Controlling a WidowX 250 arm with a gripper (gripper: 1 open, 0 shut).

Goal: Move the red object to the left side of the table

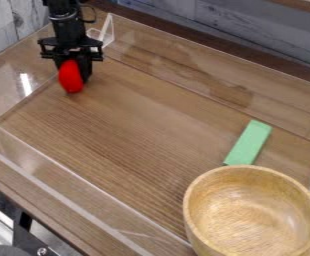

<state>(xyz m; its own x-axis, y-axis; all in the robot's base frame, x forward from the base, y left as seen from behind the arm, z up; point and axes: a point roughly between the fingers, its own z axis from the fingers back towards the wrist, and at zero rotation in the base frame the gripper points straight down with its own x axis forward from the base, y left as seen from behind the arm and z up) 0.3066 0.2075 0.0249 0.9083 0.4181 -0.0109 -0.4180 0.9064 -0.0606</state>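
The red object (72, 76), a small glossy rounded toy, hangs at the far left of the brown wood-grain table (144, 130), just above or touching its surface. My black gripper (72, 65) comes down from the top left and is shut on the red object's upper part, its fingers on either side. The toy's top is hidden by the fingers.
A flat light-green block (249, 142) lies at the right. A large wooden bowl (254, 213) fills the bottom right corner. Low clear acrylic walls (38, 85) border the table, close to the gripper on the left and behind.
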